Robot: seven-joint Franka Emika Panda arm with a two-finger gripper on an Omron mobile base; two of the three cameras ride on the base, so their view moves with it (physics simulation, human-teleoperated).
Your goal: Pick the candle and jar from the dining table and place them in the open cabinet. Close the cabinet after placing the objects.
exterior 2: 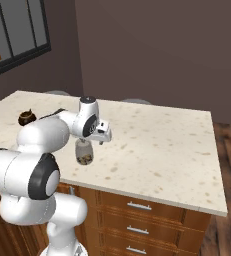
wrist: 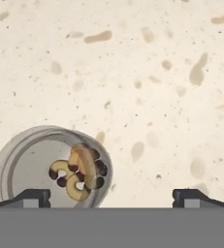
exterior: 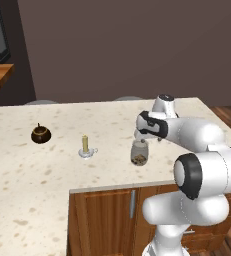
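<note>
The tool (wrist: 112, 196) is being held wide open above the glass jar (wrist: 50, 167). It's sitting off-centre, so it probably should be getting centred before being lowered.

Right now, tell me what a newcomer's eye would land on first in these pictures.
First the big white arm, bent over the near edge of the dining table, with its open gripper hanging over a clear glass jar holding brown and yellow bits. Next, to the left on the speckled top, the pale-yellow candle on its small base, and farther left the squat dark brown pot.
</note>
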